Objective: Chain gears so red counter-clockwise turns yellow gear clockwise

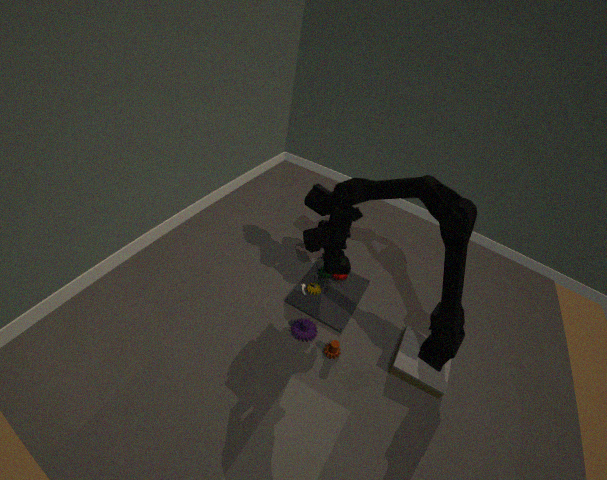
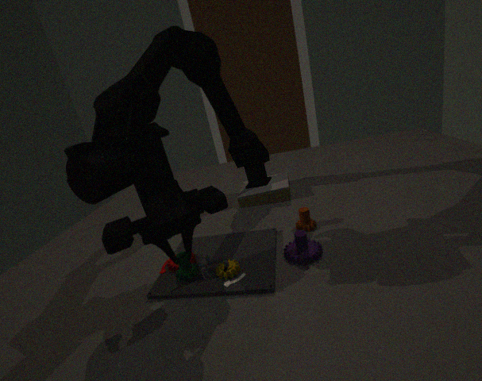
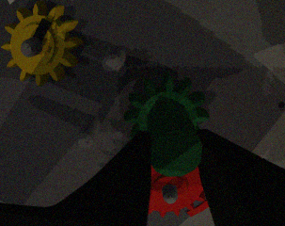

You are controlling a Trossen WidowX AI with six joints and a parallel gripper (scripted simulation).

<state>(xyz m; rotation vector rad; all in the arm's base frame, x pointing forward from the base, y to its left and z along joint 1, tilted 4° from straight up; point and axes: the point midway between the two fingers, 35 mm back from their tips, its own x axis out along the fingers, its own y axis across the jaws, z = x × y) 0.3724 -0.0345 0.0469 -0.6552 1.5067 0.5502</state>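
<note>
Nearest you in the exterior view, the floor (image 1: 179,361) (image 2: 356,324) (image 3: 274,141) runs up to the front edge of the grey board (image 1: 339,310) (image 2: 251,282) (image 3: 255,105). Just inside that edge, you have the white arrow (image 1: 304,289) (image 2: 234,280) beside the yellow gear (image 1: 314,289) (image 2: 233,268) (image 3: 50,56). To the left of that gear, your claw (image 1: 337,266) (image 2: 182,261) (image 3: 172,141) points down over the board, its two fingers pinching the upright knob of the green gear (image 1: 322,273) (image 2: 187,271) (image 3: 175,151). You can't tell from here whether the green gear sits flat. The red gear (image 1: 340,276) (image 2: 170,266) (image 3: 186,188) lies close by it on the board, partly hidden by the claw. Your wrist view also shows a bare peg (image 3: 114,62) between the yellow and green gears. Off the board's right side in the exterior view, the purple gear (image 1: 304,329) (image 2: 302,251) stands on the floor with its knob up, and beyond it the smaller orange gear (image 1: 331,350) (image 2: 305,222) stands the same way. Farther back you have the arm's pale base block (image 1: 414,369) (image 2: 279,194), then a brown door (image 2: 251,74) behind everything.
</note>
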